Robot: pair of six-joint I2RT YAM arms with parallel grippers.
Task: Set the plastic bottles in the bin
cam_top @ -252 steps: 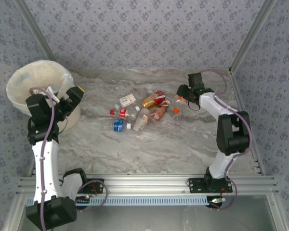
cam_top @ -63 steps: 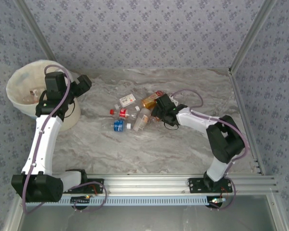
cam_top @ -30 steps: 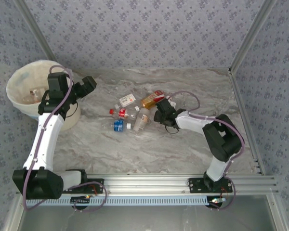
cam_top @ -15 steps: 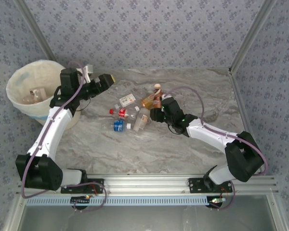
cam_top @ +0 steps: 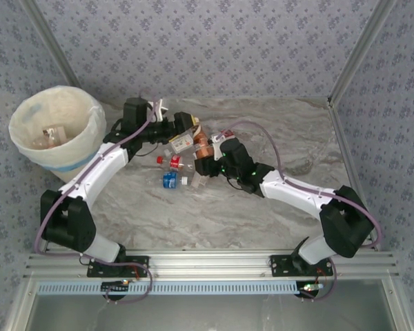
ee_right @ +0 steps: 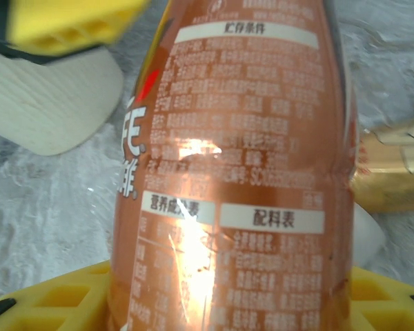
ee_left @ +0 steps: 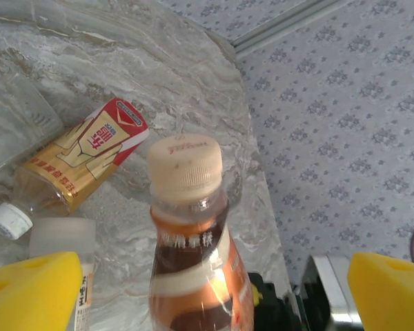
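A grey-veined marble worktop point(cam_top: 193, 214) sits between walls point(cam_top: 207, 48) papered in a small blue-grey floral print. Slanting metal struts point(cam_top: 355, 52) mark the corners, and a ribbed aluminium rail point(cam_top: 214, 265) runs along the near edge.

Cream-capped copper-labelled bottle point(ee_left: 193, 276) among scattered bottles point(cam_top: 169, 180); bag-lined bin point(cam_top: 63, 153) far left.

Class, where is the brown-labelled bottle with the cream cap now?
Top external view: the brown-labelled bottle is mid-table beside the bottle pile, gripped by the right pincer, with the open left pincer around it.

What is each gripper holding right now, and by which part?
Right gripper grips the brown-labelled bottle by its lower body; left gripper is open, straddling its cap.
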